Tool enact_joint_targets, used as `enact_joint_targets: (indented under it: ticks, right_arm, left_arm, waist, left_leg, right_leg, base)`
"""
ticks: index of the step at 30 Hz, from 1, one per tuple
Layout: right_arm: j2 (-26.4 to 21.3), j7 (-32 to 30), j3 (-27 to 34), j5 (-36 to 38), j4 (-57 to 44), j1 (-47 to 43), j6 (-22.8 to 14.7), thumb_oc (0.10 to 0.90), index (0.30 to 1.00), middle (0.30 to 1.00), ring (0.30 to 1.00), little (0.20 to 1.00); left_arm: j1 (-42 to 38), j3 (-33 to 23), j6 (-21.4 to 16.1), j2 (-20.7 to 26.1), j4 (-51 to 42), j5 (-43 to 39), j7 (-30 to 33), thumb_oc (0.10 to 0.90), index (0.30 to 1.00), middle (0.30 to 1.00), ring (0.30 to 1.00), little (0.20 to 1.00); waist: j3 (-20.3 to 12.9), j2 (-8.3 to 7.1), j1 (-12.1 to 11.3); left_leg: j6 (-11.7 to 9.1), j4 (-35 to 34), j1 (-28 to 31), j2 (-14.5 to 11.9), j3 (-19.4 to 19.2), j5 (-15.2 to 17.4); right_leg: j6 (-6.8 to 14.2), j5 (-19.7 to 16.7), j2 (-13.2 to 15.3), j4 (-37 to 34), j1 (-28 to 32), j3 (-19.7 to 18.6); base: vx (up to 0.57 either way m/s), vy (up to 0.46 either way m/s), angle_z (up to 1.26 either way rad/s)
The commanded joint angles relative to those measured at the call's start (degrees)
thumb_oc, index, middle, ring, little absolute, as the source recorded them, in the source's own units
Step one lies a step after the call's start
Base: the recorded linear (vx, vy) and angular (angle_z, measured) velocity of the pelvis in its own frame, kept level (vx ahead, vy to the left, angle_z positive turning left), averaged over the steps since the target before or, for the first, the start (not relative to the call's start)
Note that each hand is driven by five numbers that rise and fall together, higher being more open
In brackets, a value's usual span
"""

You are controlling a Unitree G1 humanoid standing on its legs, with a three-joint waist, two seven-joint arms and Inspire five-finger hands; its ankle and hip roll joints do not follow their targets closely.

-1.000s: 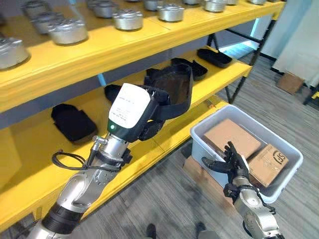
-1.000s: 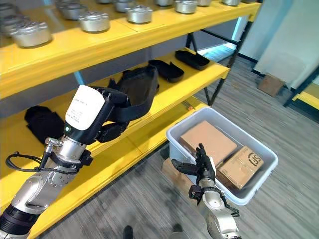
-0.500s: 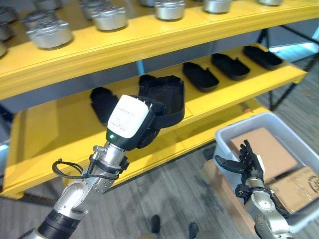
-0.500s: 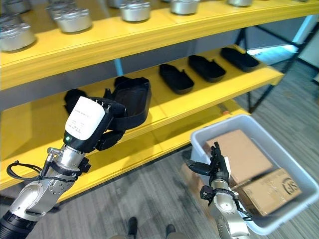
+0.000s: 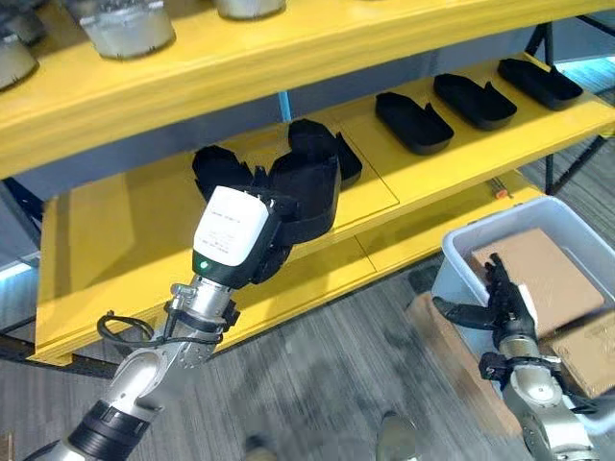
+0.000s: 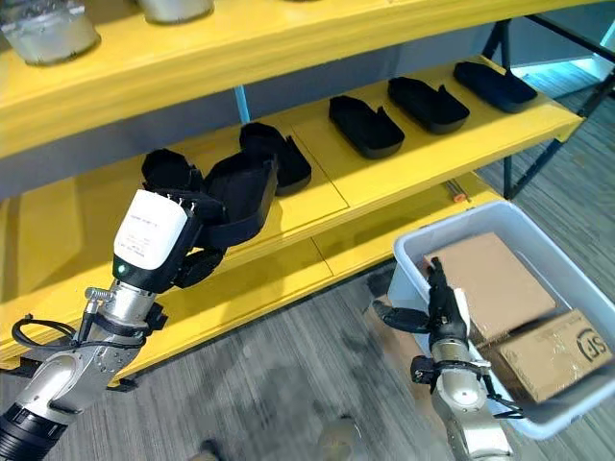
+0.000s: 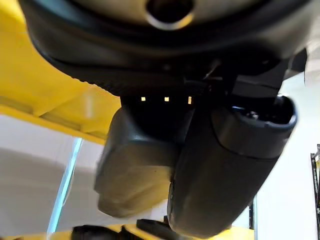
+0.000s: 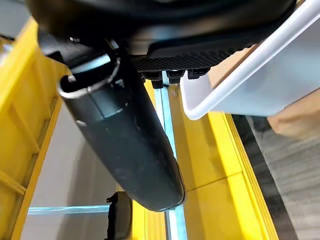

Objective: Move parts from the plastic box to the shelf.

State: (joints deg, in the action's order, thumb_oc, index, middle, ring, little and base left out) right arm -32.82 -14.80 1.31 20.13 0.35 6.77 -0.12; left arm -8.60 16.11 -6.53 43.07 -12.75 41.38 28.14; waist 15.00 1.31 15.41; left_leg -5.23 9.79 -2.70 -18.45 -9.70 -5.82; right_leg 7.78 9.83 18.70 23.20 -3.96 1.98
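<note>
My left hand [image 5: 258, 242] is shut on a black moulded tray part [image 5: 306, 197] and holds it tilted just above the yellow middle shelf [image 5: 125, 250]. On either side of it a similar black part lies on the shelf, one at the left [image 5: 219, 171] and one behind it [image 6: 281, 154]. More black parts [image 5: 413, 120] lie in a row to the right. My right hand [image 5: 504, 305] is open with straight fingers beside the near wall of the grey plastic box [image 5: 454, 267]. Its straight thumb [image 8: 125, 145] shows in the right wrist view.
Two cardboard boxes [image 6: 492, 283] [image 6: 557, 351] lie in the plastic box, which stands on a brown base on the grey floor. Round metal parts [image 5: 125, 24] stand on the upper yellow shelf. A dark shelf leg [image 6: 514, 163] stands at the right end.
The camera has shifted, so the whole scene has slid. My left hand has carried the black part lower and closer to the parts on the middle shelf. My right hand stays open by the box.
</note>
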Motion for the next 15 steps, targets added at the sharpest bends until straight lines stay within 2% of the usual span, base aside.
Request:
enact_joint_targets:
  ticks: [1, 2, 3, 4, 5, 7, 8, 9, 11, 15]
  right_arm:
    - [-2.2, 2.2, -2.3, -3.0, -3.0, -4.4, -6.3, 0.900, 1.000, 1.000, 1.000, 1.000]
    - [-2.0, 2.1, -2.4, -3.4, -2.8, -4.7, -6.2, 0.900, 1.000, 1.000, 1.000, 1.000]
    - [-0.9, 1.1, -2.7, -4.5, -2.4, -5.2, -5.6, 0.900, 1.000, 1.000, 1.000, 1.000]
    - [-0.3, 0.7, -2.6, -4.3, -2.4, -5.2, -5.2, 0.900, 1.000, 1.000, 1.000, 1.000]
    - [0.0, 0.6, -2.6, -4.2, -2.5, -5.1, -5.1, 0.900, 1.000, 1.000, 1.000, 1.000]
    - [1.6, -0.4, -2.5, -4.9, -3.8, -4.4, -3.9, 0.900, 1.000, 1.000, 1.000, 1.000]
    - [1.8, -0.5, -2.4, -5.2, -4.0, -4.3, -3.6, 0.900, 1.000, 1.000, 1.000, 1.000]
    - [2.8, -1.0, -2.4, -6.3, -4.2, -4.1, -3.4, 0.900, 1.000, 1.000, 1.000, 1.000]
    - [3.4, -1.8, -2.2, -7.4, -5.1, -3.3, -3.4, 0.900, 1.000, 1.000, 1.000, 1.000]
    - [4.5, -2.7, -1.9, -7.7, -5.5, -2.9, -3.0, 0.900, 1.000, 1.000, 1.000, 1.000]
  left_arm:
    - [-5.9, -8.2, 1.0, -2.7, -6.6, -1.2, 7.7, 0.400, 0.300, 0.300, 0.300, 0.300]
    - [-6.1, -8.2, 0.8, -2.7, -6.5, -1.4, 7.2, 0.400, 0.300, 0.300, 0.300, 0.300]
    - [-6.6, -8.1, -0.6, -2.5, -6.1, -1.7, 6.1, 0.400, 0.300, 0.300, 0.300, 0.300]
    - [-6.7, -7.8, -1.2, -2.5, -6.1, -1.6, 5.6, 0.400, 0.300, 0.300, 0.300, 0.300]
    - [-6.8, -7.7, -1.3, -2.5, -6.2, -1.4, 5.4, 0.400, 0.300, 0.300, 0.300, 0.300]
    - [-8.0, -7.2, -1.0, -3.2, -7.6, -0.6, 2.7, 0.400, 0.300, 0.300, 0.300, 0.300]
    - [-8.2, -7.2, -0.8, -3.3, -7.7, -0.5, 2.4, 0.400, 0.300, 0.300, 0.300, 0.300]
    - [-9.5, -7.0, -0.4, -3.6, -7.8, 0.0, 1.9, 0.400, 0.300, 0.300, 0.300, 0.300]
    - [-10.0, -7.7, -0.1, -3.3, -7.6, 0.6, 1.9, 0.400, 0.300, 0.300, 0.300, 0.300]
    - [-10.6, -9.1, 0.2, -1.9, -6.7, 0.9, 3.4, 0.400, 0.300, 0.300, 0.300, 0.300]
  waist:
    - [-5.6, 3.73, -1.4]
    - [-5.5, 3.77, -1.6]
    - [-5.5, 3.74, -2.3]
    - [-5.6, 3.34, -2.6]
    - [-5.6, 3.13, -2.8]
    - [-6.0, 1.61, -4.0]
    - [-6.1, 1.43, -4.1]
    - [-6.5, 0.70, -4.6]
    - [-7.0, -0.15, -5.1]
    - [-7.8, -1.48, -6.5]
  left_leg:
    - [-5.0, -13.8, 7.4, -4.0, -1.2, -6.3]
    - [-4.9, -13.8, 7.5, -3.5, -1.1, -5.4]
    - [-4.2, -13.2, 7.5, -1.4, -1.2, -1.7]
    - [-3.7, -12.2, 7.3, -0.1, -1.4, 0.7]
    - [-3.4, -11.8, 7.2, 0.4, -1.4, 1.6]
    - [-1.9, -9.0, 6.2, 3.4, -1.0, 5.4]
    - [-1.7, -8.6, 6.1, 3.7, -0.9, 5.7]
    - [-1.0, -7.7, 5.6, 4.9, -1.1, 7.1]
    - [-0.2, -6.8, 5.2, 6.2, -1.2, 8.5]
    - [1.2, -5.9, 4.8, 8.1, -1.9, 10.3]
  right_leg:
    - [-3.6, 1.2, -7.7, -3.5, -2.4, 0.8]
    - [-3.2, 1.1, -7.4, -3.4, -2.3, 0.7]
    - [-1.8, 0.5, -6.4, -3.7, -1.5, 0.6]
    - [-0.8, -0.4, -5.6, -4.5, -0.6, 0.8]
    - [-0.4, -0.8, -5.3, -5.0, -0.3, 0.8]
    - [1.4, -4.1, -3.0, -8.6, 1.5, 1.7]
    - [1.6, -4.5, -2.7, -9.1, 1.7, 1.9]
    - [2.3, -6.7, -1.2, -11.8, 2.7, 2.7]
    - [3.2, -9.1, 0.0, -14.9, 3.6, 3.1]
    - [4.4, -12.7, 1.9, -18.6, 4.4, 4.3]
  base:
    - [0.15, 0.415, 0.16]
    - [0.17, 0.348, 0.24]
    - [0.17, 0.293, 0.62]
    - [0.17, 0.262, 0.51]
    - [0.12, 0.144, 0.41]
    - [0.14, 0.188, 0.05]
    - [0.15, 0.239, 0.10]
    - [0.10, 0.167, 0.09]
    - [0.13, 0.183, 0.18]
    - [0.09, 0.175, -0.09]
